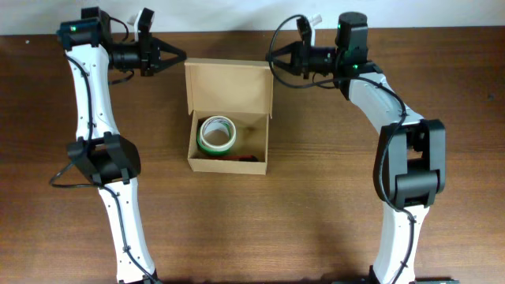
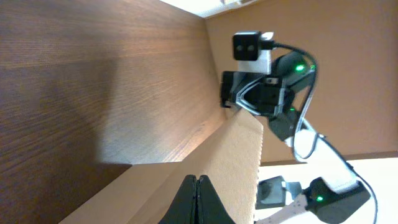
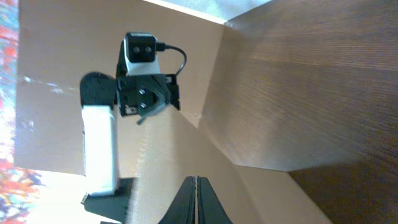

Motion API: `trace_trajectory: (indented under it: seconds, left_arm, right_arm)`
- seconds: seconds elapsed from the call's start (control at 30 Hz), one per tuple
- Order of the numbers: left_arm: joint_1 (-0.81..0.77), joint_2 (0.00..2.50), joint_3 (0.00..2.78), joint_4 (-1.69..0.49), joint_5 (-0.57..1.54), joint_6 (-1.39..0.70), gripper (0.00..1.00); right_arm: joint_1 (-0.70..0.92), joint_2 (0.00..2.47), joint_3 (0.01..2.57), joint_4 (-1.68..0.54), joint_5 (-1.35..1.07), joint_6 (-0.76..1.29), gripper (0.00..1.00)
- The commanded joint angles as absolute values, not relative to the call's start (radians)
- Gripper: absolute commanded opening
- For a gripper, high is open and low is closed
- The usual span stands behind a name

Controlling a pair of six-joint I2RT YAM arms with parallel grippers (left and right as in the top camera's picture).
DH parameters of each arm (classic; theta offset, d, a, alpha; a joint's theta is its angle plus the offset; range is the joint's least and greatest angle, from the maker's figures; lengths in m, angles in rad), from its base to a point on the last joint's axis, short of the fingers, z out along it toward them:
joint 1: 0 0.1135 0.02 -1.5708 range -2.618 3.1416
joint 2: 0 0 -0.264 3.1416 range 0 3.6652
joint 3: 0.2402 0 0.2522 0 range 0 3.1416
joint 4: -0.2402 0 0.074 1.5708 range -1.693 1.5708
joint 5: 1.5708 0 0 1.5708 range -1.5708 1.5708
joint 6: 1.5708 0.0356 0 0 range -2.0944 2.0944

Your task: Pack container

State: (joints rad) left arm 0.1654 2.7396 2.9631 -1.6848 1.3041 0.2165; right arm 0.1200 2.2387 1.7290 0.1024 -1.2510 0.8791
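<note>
The container (image 1: 229, 165) is a tan cardboard box in the middle of the table, open, with its lid (image 1: 229, 83) standing back. A green and white tape roll (image 1: 217, 134) lies inside, with something dark beside it at the front wall. My left gripper (image 1: 181, 57) is shut, its tips at the lid's left edge. My right gripper (image 1: 273, 59) is shut, its tips at the lid's right edge. In the left wrist view the shut jaws (image 2: 198, 179) sit against the cardboard lid (image 2: 239, 149). In the right wrist view the shut jaws (image 3: 196, 179) sit against the lid (image 3: 158, 155). I see no cardboard between either pair of jaws.
The brown wooden table (image 1: 316, 197) runs to a white wall behind. Both arm bases stand at the front edge, left and right of the box. Each wrist view shows the other gripper across the lid, the right one (image 2: 255, 93) and the left one (image 3: 143, 93).
</note>
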Motion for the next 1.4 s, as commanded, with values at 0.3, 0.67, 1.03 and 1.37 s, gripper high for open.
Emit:
trace_trajectory:
  seconds: [0.3,0.67,1.03,1.37]
  left_arm:
    - [0.078,2.647,3.004,-1.688,1.101,0.120,0.02]
    - [0.050,2.582,3.004,-1.688,0.921,0.090,0.02]
    - [0.047,2.508,3.004,-1.688,0.859,0.056,0.01]
    - [0.047,2.418,3.004,-1.688,0.738,0.032,0.02]
  right_arm:
    - [0.175,2.183,1.781,-0.083,-1.178,1.078,0.04]
    - [0.230,2.067,1.837,-0.655,-0.824,0.620,0.04]
    - [0.268,1.955,1.856,-0.851,-0.675,0.472,0.04]
    - [0.344,1.923,1.856,-0.995,-0.562,0.414,0.04]
